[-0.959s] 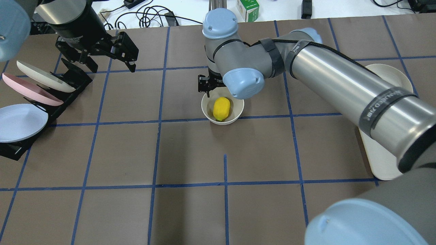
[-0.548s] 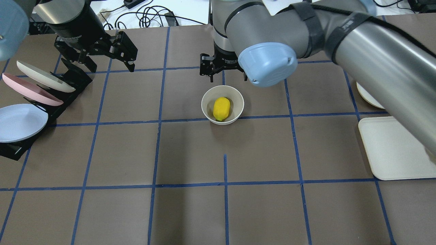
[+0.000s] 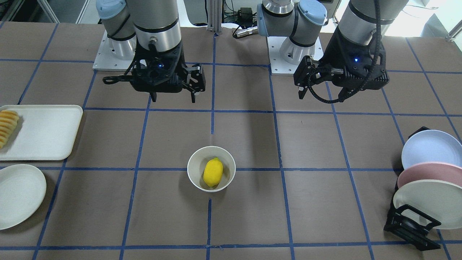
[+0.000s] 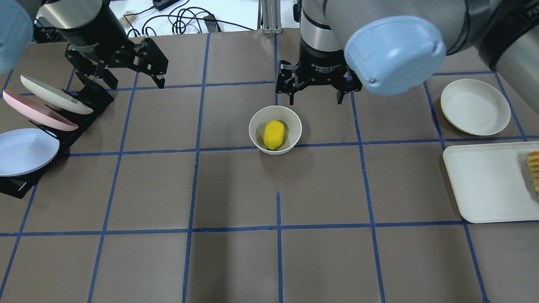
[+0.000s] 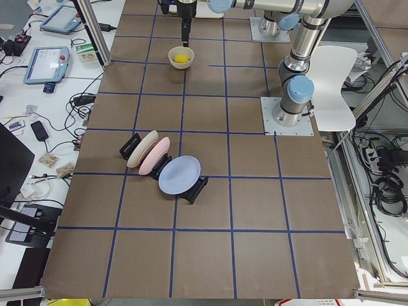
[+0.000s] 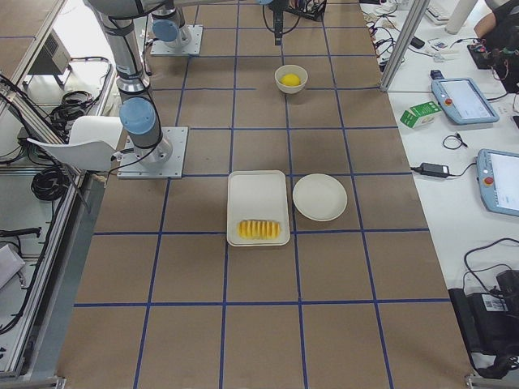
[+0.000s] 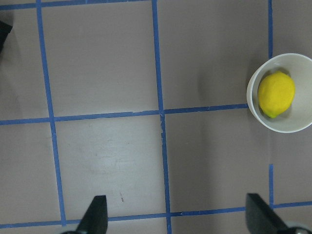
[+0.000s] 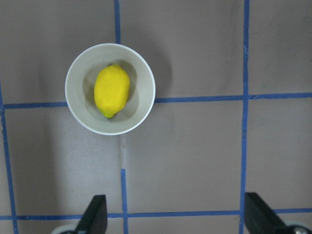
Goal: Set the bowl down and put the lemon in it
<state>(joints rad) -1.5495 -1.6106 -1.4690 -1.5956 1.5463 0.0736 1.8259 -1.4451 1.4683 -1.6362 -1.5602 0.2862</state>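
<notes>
The cream bowl [image 4: 255,128] stands upright near the table's middle, and the yellow lemon [image 4: 273,134] lies inside it. Both also show in the front view, bowl [image 3: 193,166] and lemon [image 3: 213,172], and in the right wrist view, bowl [image 8: 78,100] and lemon [image 8: 111,91]. My right gripper [image 4: 314,100] is open and empty, raised above the table just beyond and to the right of the bowl. My left gripper [image 4: 137,82] is open and empty, hovering far left by the plate rack. The left wrist view shows the bowl [image 7: 280,126] at its right edge.
A black rack with pastel plates [image 4: 38,113] stands at the left edge. A shallow cream plate [image 4: 475,107] and a white tray [image 4: 488,185] holding a ridged golden bread roll lie at the right. Blue tape lines grid the brown table.
My right arm has lifted off the bowl and swung up and to the right, gripper open. The lemon stays in the bowl. The left arm has not moved.
</notes>
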